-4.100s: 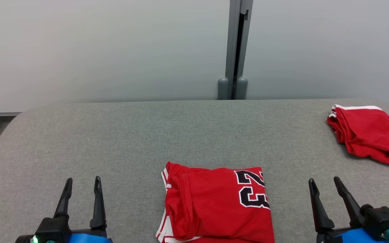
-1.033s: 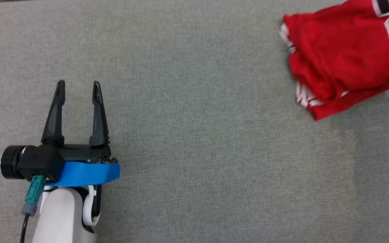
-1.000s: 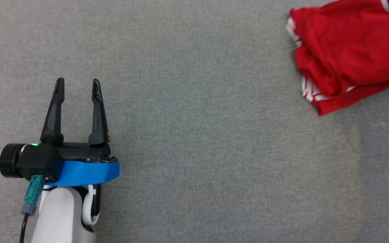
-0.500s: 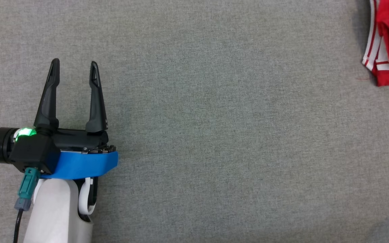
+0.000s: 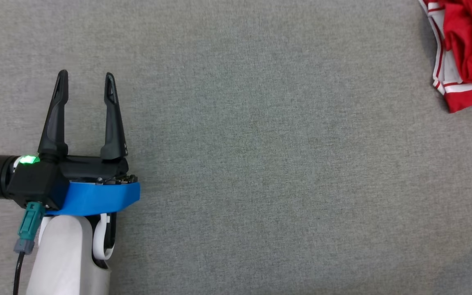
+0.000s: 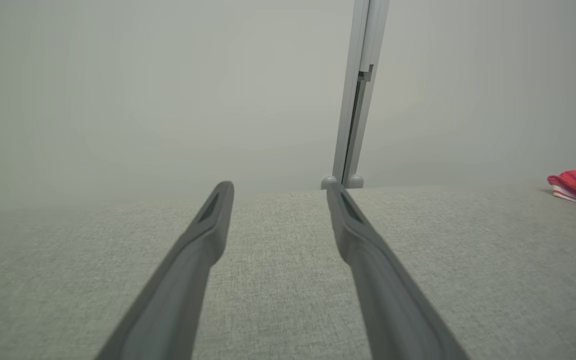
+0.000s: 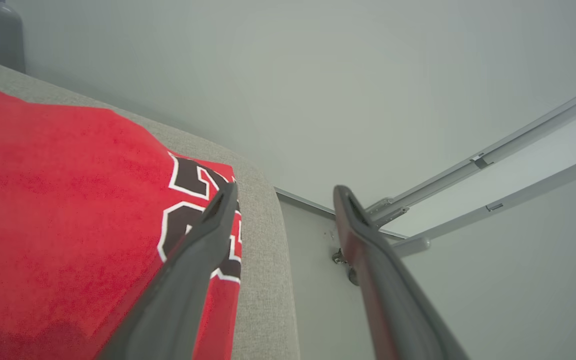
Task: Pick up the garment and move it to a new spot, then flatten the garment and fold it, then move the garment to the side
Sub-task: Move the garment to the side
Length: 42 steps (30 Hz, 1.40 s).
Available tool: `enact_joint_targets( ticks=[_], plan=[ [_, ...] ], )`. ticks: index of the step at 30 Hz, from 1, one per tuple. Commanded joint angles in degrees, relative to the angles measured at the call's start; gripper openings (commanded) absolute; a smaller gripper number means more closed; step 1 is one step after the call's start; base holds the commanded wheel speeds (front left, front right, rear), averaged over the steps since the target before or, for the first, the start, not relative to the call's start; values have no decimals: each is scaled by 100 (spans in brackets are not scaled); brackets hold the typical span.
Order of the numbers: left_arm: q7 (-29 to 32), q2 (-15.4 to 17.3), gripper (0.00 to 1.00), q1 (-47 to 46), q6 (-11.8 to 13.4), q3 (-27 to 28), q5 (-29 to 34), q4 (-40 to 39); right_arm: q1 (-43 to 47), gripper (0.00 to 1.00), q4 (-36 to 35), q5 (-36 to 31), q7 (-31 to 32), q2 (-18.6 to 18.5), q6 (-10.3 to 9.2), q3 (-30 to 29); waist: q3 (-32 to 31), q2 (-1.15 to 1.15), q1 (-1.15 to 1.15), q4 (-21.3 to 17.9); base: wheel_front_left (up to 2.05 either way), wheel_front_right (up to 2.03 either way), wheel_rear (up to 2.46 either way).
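Moved: folded red jersey with white-striped trim and black numerals [image 5: 465, 53] has been shifted from the near middle to the right edge of the grey fabric-covered table [image 5: 260, 164] | Look: bunched, trim exposed | Right gripper [image 7: 285, 190]: released, held above the numerals | Left gripper [image 5: 85, 76]: released, empty, held over the table's left part

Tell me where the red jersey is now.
The red jersey lies at the head view's top right corner, beside the right end effector, far from the left end effector.
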Motion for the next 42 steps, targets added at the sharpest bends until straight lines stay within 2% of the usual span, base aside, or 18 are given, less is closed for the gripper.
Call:
enact_joint_targets(
  ticks=[1,6,13,23,24,29,34,42],
  plan=[
    [-26,21,100,76,32,52,-38,43,-74,100,25,-68,-164,109,-3,-15,-151,0,-1,-24,0,0,0],
    [-26,5,100,358,86,185,-103,156,-34,100,-128,153,-587,593,-3,-83,-667,0,-1,-48,0,0,0],
    [-26,-24,100,860,110,312,-197,268,486,100,-832,105,-791,1299,-2,211,-1420,0,-1,24,0,0,0],
    [-26,-92,100,1528,128,406,-295,468,1819,100,-1828,177,-816,2467,-2,530,-2413,0,-1,238,0,0,0],
    [-26,-92,100,1528,128,406,-295,468,1819,100,-1828,177,-816,2467,-2,530,-2413,0,-1,238,0,0,0],
    [-26,-106,100,1827,130,397,-310,553,2552,100,-2049,183,-816,3014,-2,517,-2832,0,-1,270,0,0,0],
    [-26,-119,100,2039,152,372,-328,606,3184,100,-2283,179,-817,3340,-2,439,-3080,0,-1,259,0,0,0],
    [-26,-146,100,2145,187,306,-378,673,4207,100,-2905,105,-801,3619,-2,126,-3259,0,-1,193,0,0,0]
  ],
)
